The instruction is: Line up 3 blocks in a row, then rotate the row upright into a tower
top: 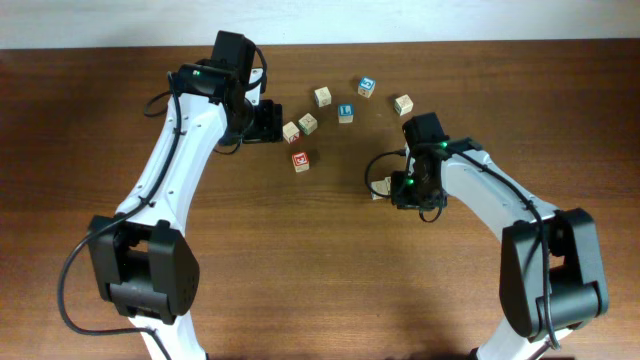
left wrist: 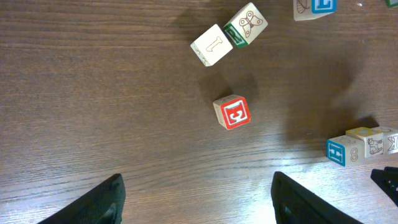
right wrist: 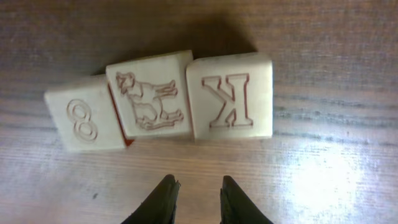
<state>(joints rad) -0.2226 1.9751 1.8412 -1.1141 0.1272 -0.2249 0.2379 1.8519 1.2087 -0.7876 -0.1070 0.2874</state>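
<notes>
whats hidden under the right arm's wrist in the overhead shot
Three pale blocks side by side in a row: 8 block, dog block, K block, per the wrist camera. Overhead, the right arm covers all but one end.

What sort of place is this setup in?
Probably an indoor robot test bench: a dark wood-grain table, the white left arm and right arm based at its near side, and only wooden alphabet cubes scattered on it. Little else of the room shows.
</notes>
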